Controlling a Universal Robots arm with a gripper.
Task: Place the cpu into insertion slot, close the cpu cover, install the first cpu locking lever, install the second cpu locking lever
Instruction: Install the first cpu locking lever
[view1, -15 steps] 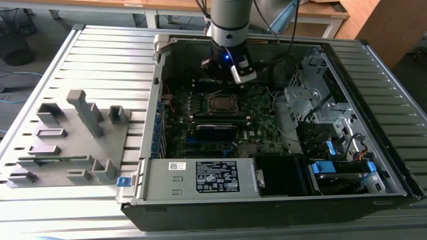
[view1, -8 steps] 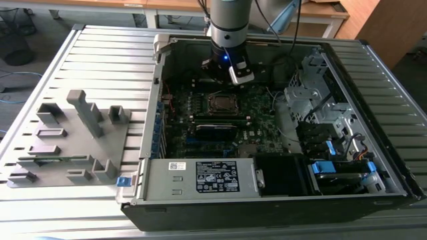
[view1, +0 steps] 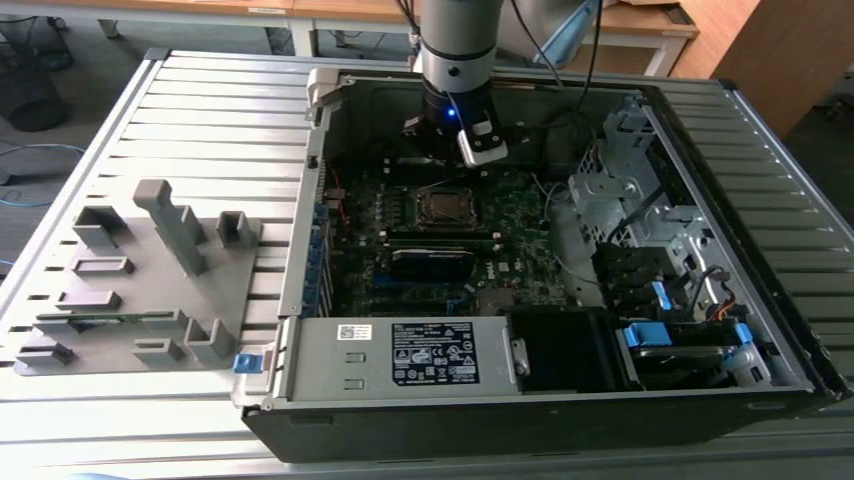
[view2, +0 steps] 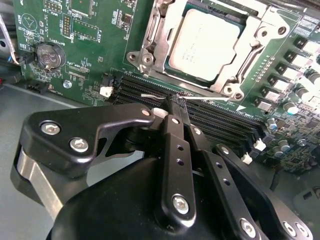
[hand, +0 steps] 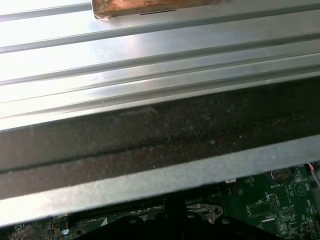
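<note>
Now the claw (view2: 176, 101): fingers pressed together, tips just beside the cpu, over the black memory slots (view2: 220, 120). A thin wire lever (view2: 212, 98) passes at the tips. I cannot tell if it is pinched or only touched.
Cpu (view2: 202, 42): lies flat in the slot (view2: 236, 16), with its grey top showing through the window of the cover.
Cover (view2: 262, 27): down over the cpu, its frame around the cpu's edges.
Lever: runs along the side of the cpu nearest the claw, raised at an angle off the board (view2: 75, 75). It is not hooked.
Cpu handling, as I judge: light and stiff, delicate on the underside. It is seated, so no edge is free to grip.
Cover handling, as I judge: thin stiff sheet. It bears pressure on the frame, not on the cpu top.
Lever handling, as I judge: springy steel wire, light, smooth and slippery, and it pushes back under load. The best hold is near its free bent end, far from the pivot.
Case (view1: 304, 200): stands open on the bench (view1: 200, 110), with the cpu about mid-board.
</note>
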